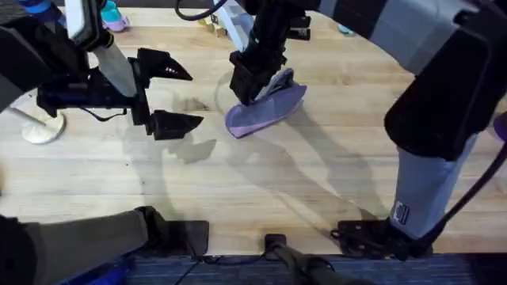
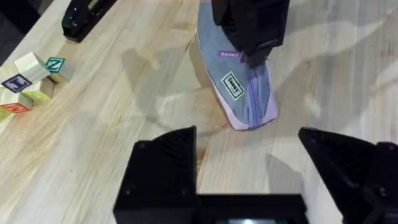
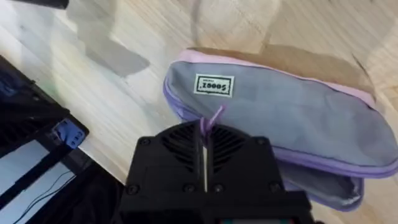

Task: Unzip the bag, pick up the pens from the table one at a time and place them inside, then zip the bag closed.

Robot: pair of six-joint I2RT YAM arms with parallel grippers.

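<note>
Lilac fabric marks the bag [image 1: 265, 113], which lies on the pale plank tabletop [image 1: 261, 190] toward its far edge, a little past the middle. The bag is tilted, one long side lifted off the wood, with its grey-lilac flank and a small white label [image 3: 214, 85] facing up in the right wrist view. The zip runs along its purple edge.

Over it stands the right gripper [image 1: 255, 79], reaching in from the far side. Its black fingers [image 3: 180, 146] are pressed together on the thin purple zip pull [image 3: 211, 118], which sticks up out of the narrow line between them. In the left wrist view the same gripper shows as a dark block sitting on the upper part of the bag [image 2: 239, 87].

The left gripper [image 1: 173, 96] hangs above the tabletop just beside the bag, on the side nearer the left edge, not touching it. Its two black fingers [image 2: 163, 171] are spread wide apart with nothing between them but bare wood, and they point toward the bag.

Near the middle of the far edge of the tabletop lie a few lettered wooden blocks [image 2: 28, 81] and a black stapler [image 2: 84, 17], well apart from the bag. A round white base [image 1: 43, 128] rests near the left edge.
</note>
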